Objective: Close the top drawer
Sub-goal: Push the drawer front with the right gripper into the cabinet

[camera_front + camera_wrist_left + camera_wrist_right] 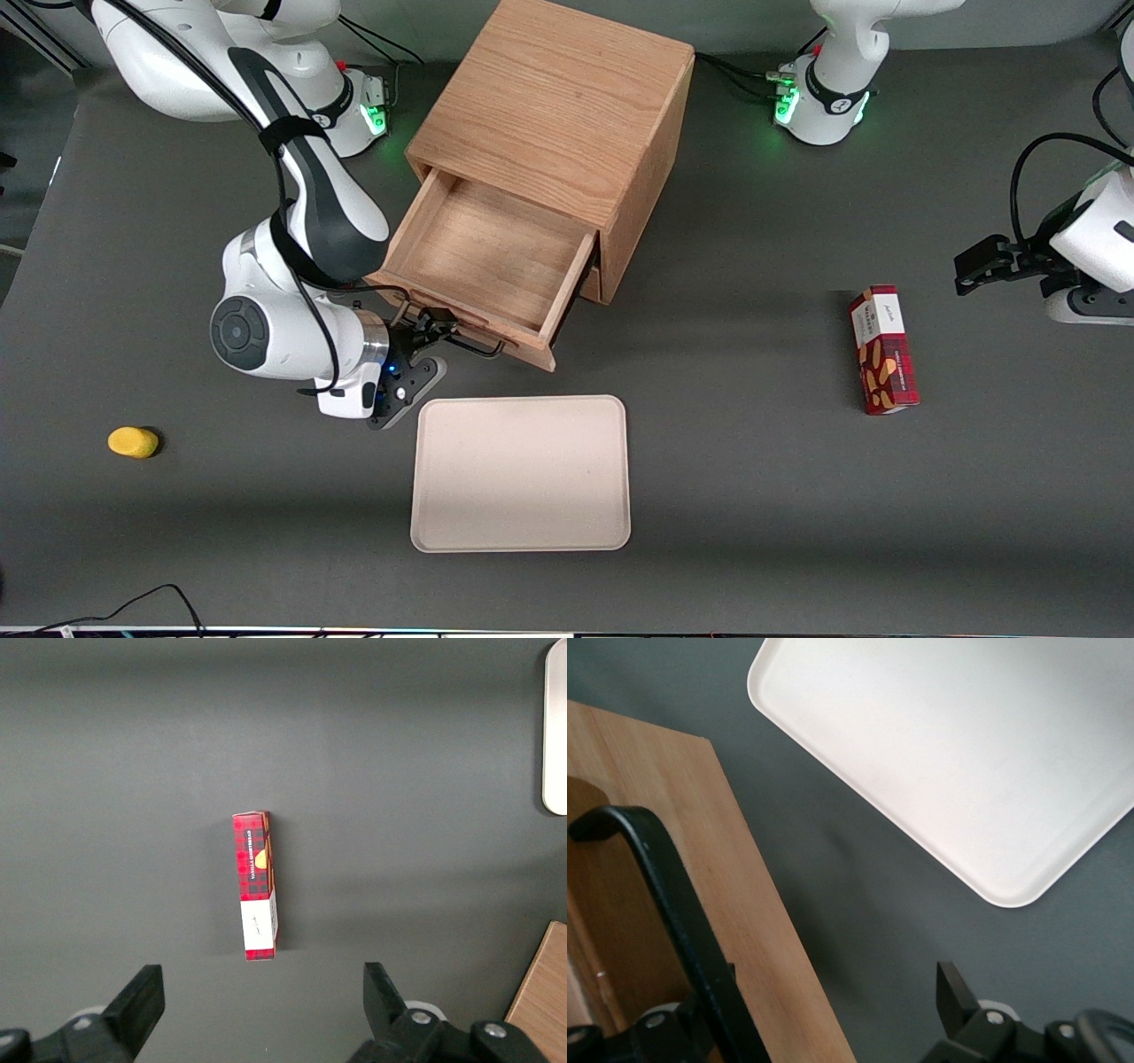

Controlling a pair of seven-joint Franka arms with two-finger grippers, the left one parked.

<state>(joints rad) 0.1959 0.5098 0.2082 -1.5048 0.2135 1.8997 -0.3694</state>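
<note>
we see the cabinet (567, 115) standing at the far middle of the table (753, 496), set at an angle, with the top drawer (496, 257) pulled well out of it toward the near side. the drawer is an open wooden box and we find nothing in it, only bare boards. the tray (521, 474) lies flat on the table just nearer the front camera than the drawer front, and it too holds nothing. the gripper (431, 330) sits at the drawer's front panel, at the end of the black handle (474, 346) nearest the working arm; in the right wrist view 1 finger (673, 1028) lies by the handle (664, 904) and the other finger (957, 997) stands well away over the table, so we read the fingers as spread, with nothing pinched between them. we judge the main risk to be a push that lands off centre: since the gripper is at 1 end of the panel, the drawer could skew and jam in its slot, or the whole cabinet could slide or turn on the table rather than the drawer going in. a finger caught under the handle could also drag as the arm moves. the red box (884, 361) lies toward the parked arm's end, and the yellow object (133, 441) toward the working arm's, both well apart from the cabinet.
</note>
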